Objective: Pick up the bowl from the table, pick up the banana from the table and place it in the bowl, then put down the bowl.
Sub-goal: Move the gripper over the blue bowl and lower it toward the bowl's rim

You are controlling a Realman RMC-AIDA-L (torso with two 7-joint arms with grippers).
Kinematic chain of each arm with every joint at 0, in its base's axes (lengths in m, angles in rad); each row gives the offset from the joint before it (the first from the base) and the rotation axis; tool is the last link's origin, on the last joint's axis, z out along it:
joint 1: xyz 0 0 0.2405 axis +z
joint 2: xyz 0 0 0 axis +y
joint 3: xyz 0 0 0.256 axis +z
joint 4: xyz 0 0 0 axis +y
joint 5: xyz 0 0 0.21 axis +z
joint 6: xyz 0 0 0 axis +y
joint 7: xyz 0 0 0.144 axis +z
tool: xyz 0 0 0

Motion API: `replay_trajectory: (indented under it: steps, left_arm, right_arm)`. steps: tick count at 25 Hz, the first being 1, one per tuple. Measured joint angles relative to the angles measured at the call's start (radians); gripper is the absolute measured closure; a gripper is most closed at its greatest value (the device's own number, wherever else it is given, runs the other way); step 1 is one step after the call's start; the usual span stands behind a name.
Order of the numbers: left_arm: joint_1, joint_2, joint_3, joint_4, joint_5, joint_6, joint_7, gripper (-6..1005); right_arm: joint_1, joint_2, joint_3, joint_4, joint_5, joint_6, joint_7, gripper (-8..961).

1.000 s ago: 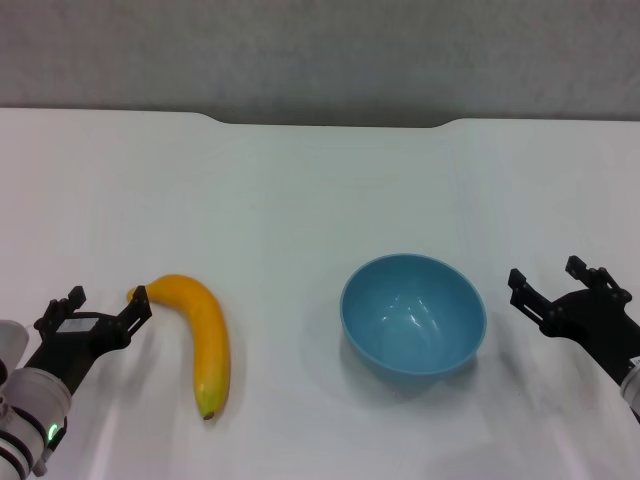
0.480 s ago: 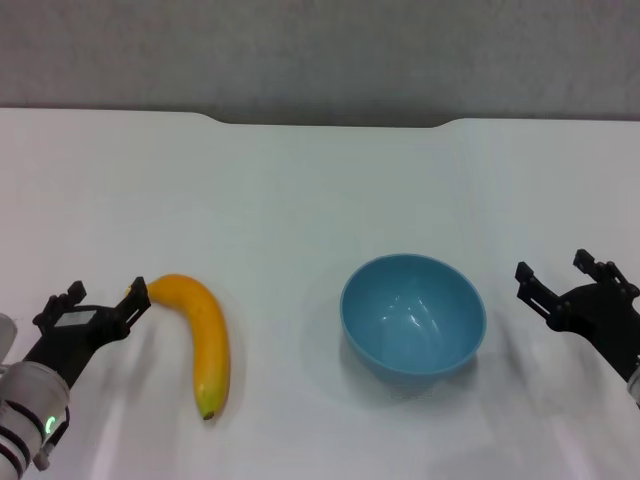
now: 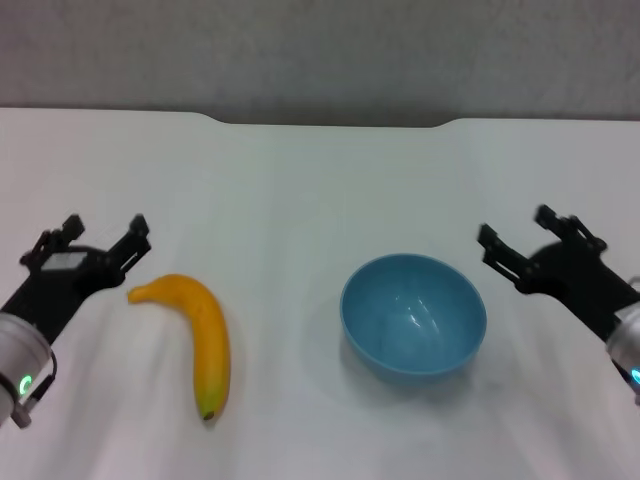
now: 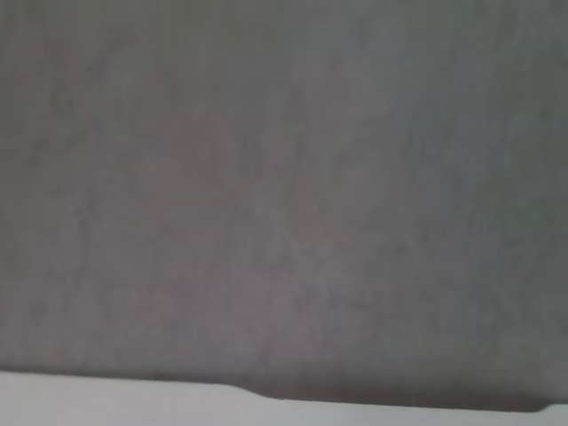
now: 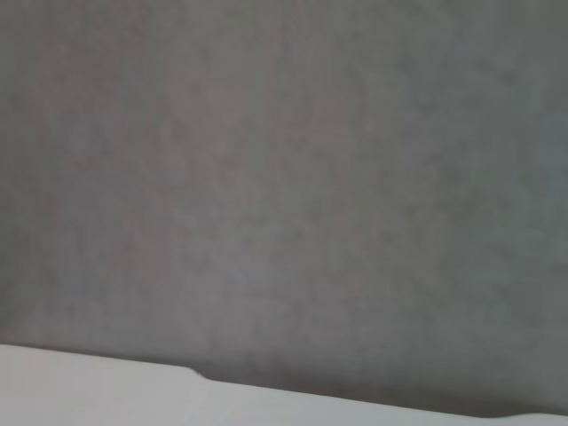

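Note:
The light-blue bowl (image 3: 413,315) stands upright and empty on the white table (image 3: 300,190), right of centre. The yellow banana (image 3: 198,333) lies left of centre, stem toward the left, dark tip toward me. My left gripper (image 3: 95,234) is open and empty, just left of and beyond the banana's stem, apart from it. My right gripper (image 3: 517,232) is open and empty, a little right of the bowl's rim and apart from it. Both wrist views show only the grey wall (image 4: 284,177) and a strip of the table's far edge (image 5: 89,382).
The table's far edge has a notch (image 3: 330,124) against the grey wall (image 3: 320,50). Nothing else lies on the tabletop besides the bowl and banana.
Both grippers have risen and moved away from me: the left one from beside the banana's stem to beyond it, the right one up beside the bowl. Bowl and banana have not moved.

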Motion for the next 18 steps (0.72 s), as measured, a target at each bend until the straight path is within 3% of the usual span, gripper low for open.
replay_trajectory:
  steps: [2,3,5,6,8,10,12,16,18]
  left_arm:
    - [0.054,-0.003,-0.100,-0.162,0.058,-0.177,0.081,136]
    - [0.054,-0.003,-0.100,-0.162,0.058,-0.177,0.081,136]
    - [0.095,-0.036,-0.189,-0.276,0.073,-0.345,0.173,138]
    - [0.114,-0.057,-0.227,-0.320,0.075,-0.419,0.218,138]
    - [0.139,-0.106,-0.301,-0.378,0.076,-0.571,0.321,139]
    - [0.147,-0.139,-0.359,-0.419,0.067,-0.694,0.397,140]
    - [0.140,-0.147,-0.396,-0.450,0.040,-0.796,0.426,142]
    - [0.104,-0.147,-0.518,-0.463,0.002,-0.988,0.422,144]
    - [0.103,-0.147,-0.546,-0.460,0.005,-1.015,0.423,145]
  right_arm:
    - [-0.021,-0.040,0.052,0.124,-0.040,0.116,-0.019,74]
    - [-0.039,-0.058,0.093,0.202,-0.066,0.193,-0.035,74]
    - [-0.082,-0.078,0.191,0.355,-0.127,0.387,-0.080,74]
    - [-0.102,-0.073,0.242,0.417,-0.151,0.479,-0.108,74]
    - [-0.142,-0.043,0.355,0.537,-0.205,0.687,-0.175,74]
    - [-0.175,0.012,0.465,0.644,-0.255,0.876,-0.253,74]
    - [-0.207,0.098,0.603,0.753,-0.302,1.113,-0.369,74]
    - [-0.208,0.106,0.662,0.786,-0.294,1.193,-0.367,74]
    - [-0.207,0.104,0.692,0.789,-0.287,1.200,-0.340,74]
